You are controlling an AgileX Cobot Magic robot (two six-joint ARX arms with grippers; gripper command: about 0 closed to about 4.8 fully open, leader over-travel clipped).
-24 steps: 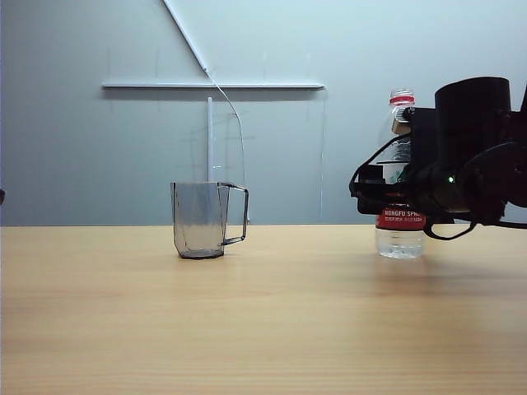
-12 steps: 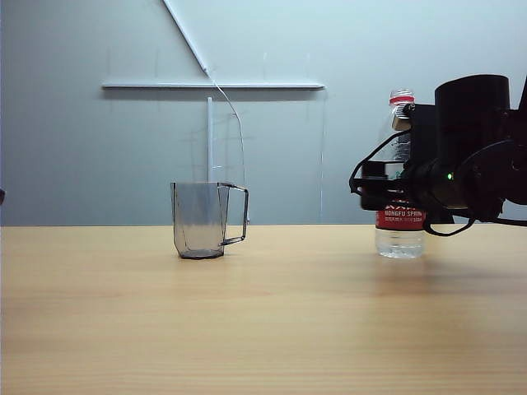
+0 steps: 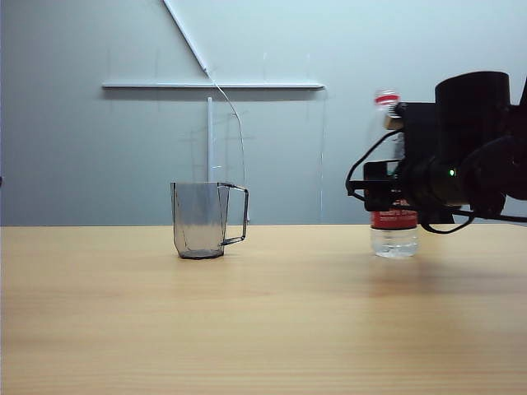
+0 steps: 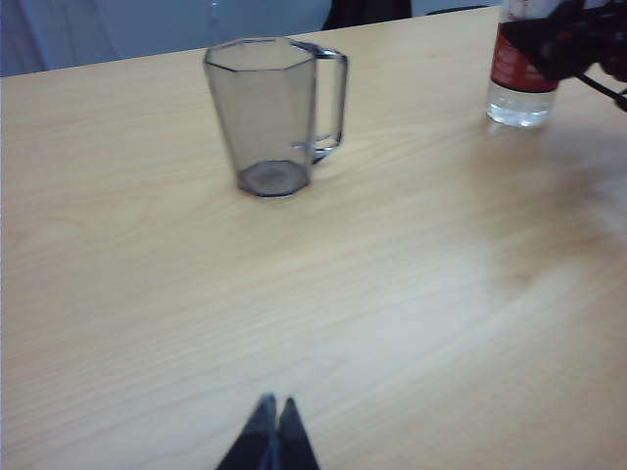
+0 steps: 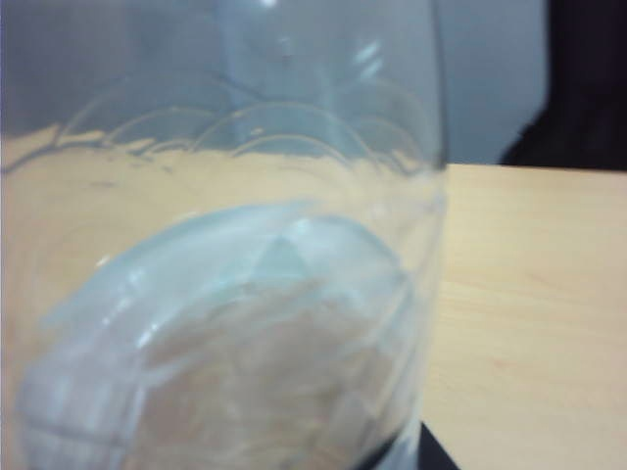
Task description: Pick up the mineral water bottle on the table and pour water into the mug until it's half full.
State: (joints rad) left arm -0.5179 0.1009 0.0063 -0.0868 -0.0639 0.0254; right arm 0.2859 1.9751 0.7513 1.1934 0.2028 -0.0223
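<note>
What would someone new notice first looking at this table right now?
First, the big black right gripper at the right of the exterior view, wrapped around the middle of the mineral water bottle, which leans slightly with its base on the table. Next, the smoky-grey mug standing alone and upright left of centre, handle toward the bottle. The left gripper hangs back on the near side, jaws together.

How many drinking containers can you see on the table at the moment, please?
2. The mug stands left of centre on the table; the mineral water bottle stands at the right, with the right gripper around its middle.
</note>
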